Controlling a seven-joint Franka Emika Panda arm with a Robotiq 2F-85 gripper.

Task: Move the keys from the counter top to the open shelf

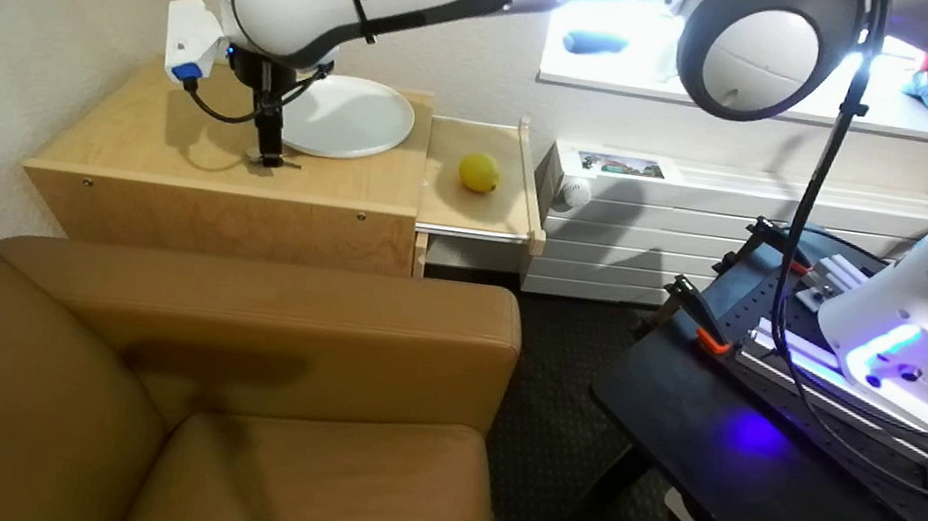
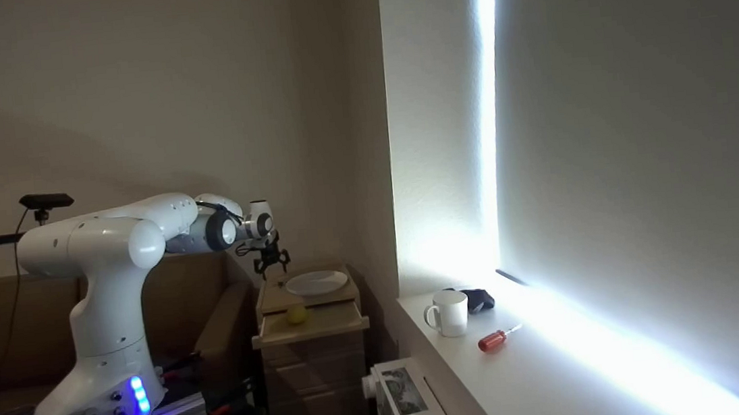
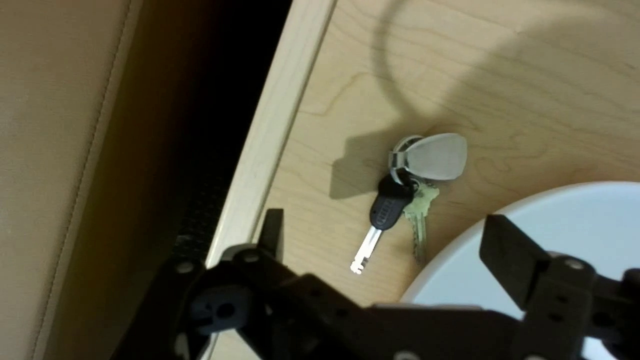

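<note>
The keys (image 3: 392, 202), with a black-headed key, a brass key and a silvery tag on a ring, lie flat on the light wooden counter top (image 3: 320, 115). They show small in both exterior views (image 1: 292, 164) (image 2: 281, 284). My gripper (image 3: 382, 222) is open and empty, pointing down above the counter top. In the wrist view the keys lie between and beyond its fingertips, with the right finger over the white plate. It also shows in both exterior views (image 1: 269, 155) (image 2: 273, 265). The open shelf (image 1: 450, 142) is pulled out beside the counter top and also shows in an exterior view (image 2: 333, 325).
A white plate (image 1: 349, 118) stands on the counter top close to the keys. A yellow ball (image 1: 478, 172) lies on the open shelf, which has a raised wooden front edge. The brown couch (image 1: 263, 307) runs along the counter's side. A radiator (image 1: 749, 242) stands past the shelf.
</note>
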